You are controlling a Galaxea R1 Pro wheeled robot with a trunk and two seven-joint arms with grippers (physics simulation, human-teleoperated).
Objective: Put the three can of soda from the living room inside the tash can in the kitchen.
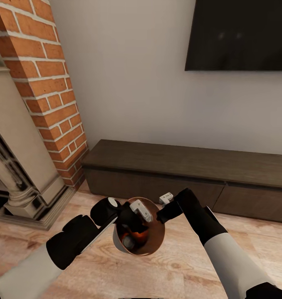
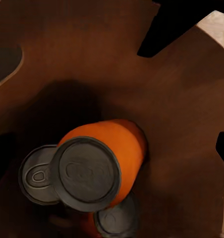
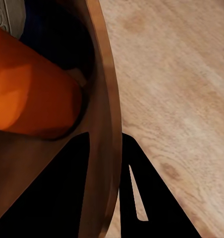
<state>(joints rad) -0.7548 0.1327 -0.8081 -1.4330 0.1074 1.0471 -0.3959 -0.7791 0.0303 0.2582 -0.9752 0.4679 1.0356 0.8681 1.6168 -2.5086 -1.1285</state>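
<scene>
I am in the living room, facing a pale wall with a dark flat television [image 1: 238, 35], a long dark low wooden cabinet [image 1: 186, 174] beneath it, and a red-brick fireplace column [image 1: 45, 87] to my left. The light wood plank floor [image 1: 178, 265] runs under me.

Between my two arms I carry the small round bin [image 1: 151, 245], glossy copper-brown inside. My right gripper [image 1: 159, 214] is closed on its rim: in the right wrist view the copper wall [image 3: 104, 124] runs between my two dark fingers [image 3: 156, 208], one inside and one outside. My left gripper [image 1: 134, 220] reaches down into the bin's mouth; I cannot tell whether its jaws are parted or closed.

Inside the bin lie the soda cans. The left wrist view shows a bright orange cylindrical can [image 2: 109, 153] with a grey top lying tilted, a second grey lid [image 2: 37, 173] touching it on one side, and a third lid [image 2: 117, 215] just beside it.
</scene>
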